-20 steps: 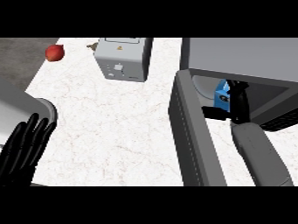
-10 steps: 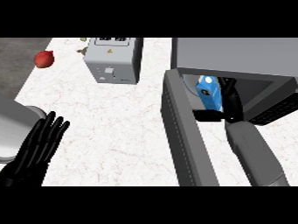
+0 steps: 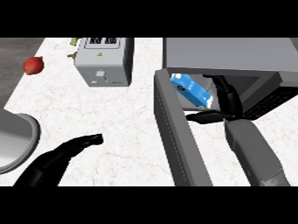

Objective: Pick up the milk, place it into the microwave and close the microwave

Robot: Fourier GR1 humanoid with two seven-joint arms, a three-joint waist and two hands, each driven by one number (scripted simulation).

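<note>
Nearest, the left robot hand hangs low over the table with fingers relaxed, beside a grey pot on its outer side; it looks parked clear of the work. Across the open microwave door, the right robot hand reaches into the microwave, fingers open and clear of the milk, which sits inside just beyond that hand, probably just set down; farther left stand a toaster and an apple.

A white marbled counter bears a microwave, toaster and red fruit
</note>
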